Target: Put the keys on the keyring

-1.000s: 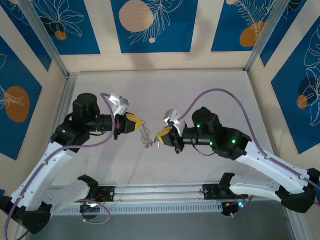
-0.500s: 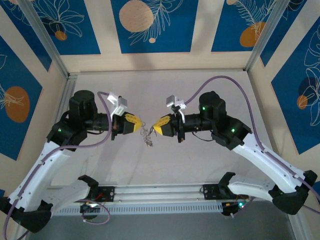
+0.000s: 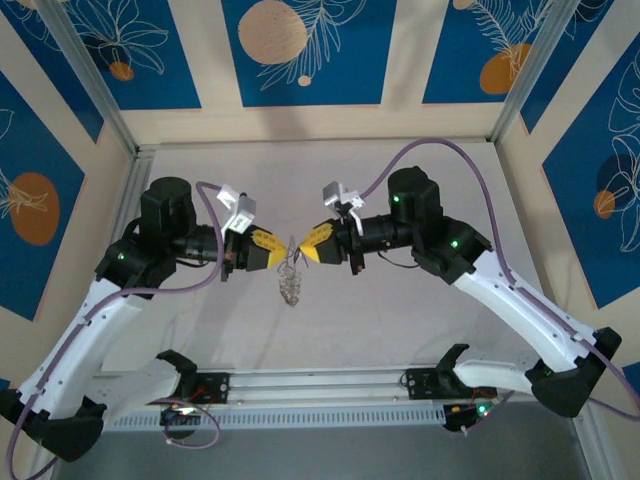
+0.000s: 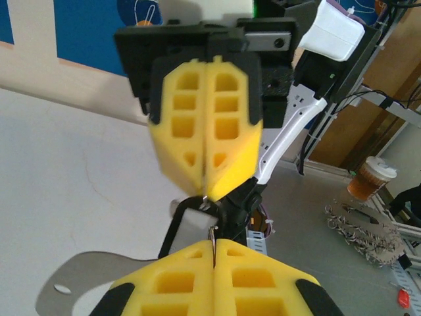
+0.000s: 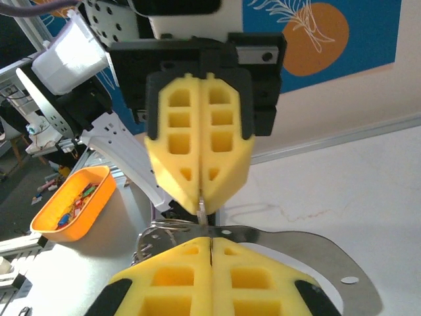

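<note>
Left gripper (image 3: 278, 249) closed, pinching large thin grey metal keyring (image 3: 290, 282), which dangles over middle of table (image 3: 420, 160). Right gripper (image 3: 305, 247) clamped, apparently on tiny dark key loop (image 4: 192, 224); tips nearly touching. Step: threading. Next: align, slide loop onto ring.

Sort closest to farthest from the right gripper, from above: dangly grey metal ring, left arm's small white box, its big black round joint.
1. The grey metal keyring, hanging beside the right gripper.
2. The small white box, on the left wrist.
3. The big black round joint, farthest left.
</note>
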Motion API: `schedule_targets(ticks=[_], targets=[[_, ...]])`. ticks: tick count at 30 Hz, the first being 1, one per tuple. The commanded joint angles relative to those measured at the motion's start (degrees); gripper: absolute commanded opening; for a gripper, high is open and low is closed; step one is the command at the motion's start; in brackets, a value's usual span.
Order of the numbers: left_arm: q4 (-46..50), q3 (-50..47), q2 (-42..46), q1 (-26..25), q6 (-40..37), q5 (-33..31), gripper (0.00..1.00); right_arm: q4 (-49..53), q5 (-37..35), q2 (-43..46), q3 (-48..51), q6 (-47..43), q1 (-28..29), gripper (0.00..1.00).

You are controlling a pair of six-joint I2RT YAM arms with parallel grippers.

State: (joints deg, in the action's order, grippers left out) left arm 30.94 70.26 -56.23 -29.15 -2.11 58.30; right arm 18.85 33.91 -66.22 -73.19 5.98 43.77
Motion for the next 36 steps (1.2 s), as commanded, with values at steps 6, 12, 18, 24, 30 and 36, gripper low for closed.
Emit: schedule_targets(ticks=[6, 12, 18, 24, 30, 36], targets=[[-1.5, 1.7, -0.4, -0.5, -1.8, 1.4, 0.0, 1.9, 5.2, -1.8, -3.4, 0.1, -0.1, 0.0], [-1.0, 1.6, -0.7, -0.6, -2.5, 1.0, 0.0, 3.0, 6.1, -0.4, -3.2, -0.1, 0.1, 0.0], [-1.1, 1.9, -0.6, -1.0, -2.3, 0.9, 0.0, 4.0, 8.0, -1.6, -3.9, -0.3, 0.2, 0.0], [-1.0, 2.2, -0.8, -1.7, -2.4, 0.7, 0.0, 3.6, 8.6, -3.0, -4.8, 0.4, 0.8, 0.0], [-1.5, 2.1, -0.8, -2.3, -2.4, 0.4, 0.0, 5.2, 7.5, -4.8, -6.4, 1.1, 1.1, 0.0], [-1.5, 1.6, -0.5, -2.3, -2.3, 0.3, 0.0, 5.1, 4.5, -4.3, -5.5, 0.6, 1.2, 0.0]])
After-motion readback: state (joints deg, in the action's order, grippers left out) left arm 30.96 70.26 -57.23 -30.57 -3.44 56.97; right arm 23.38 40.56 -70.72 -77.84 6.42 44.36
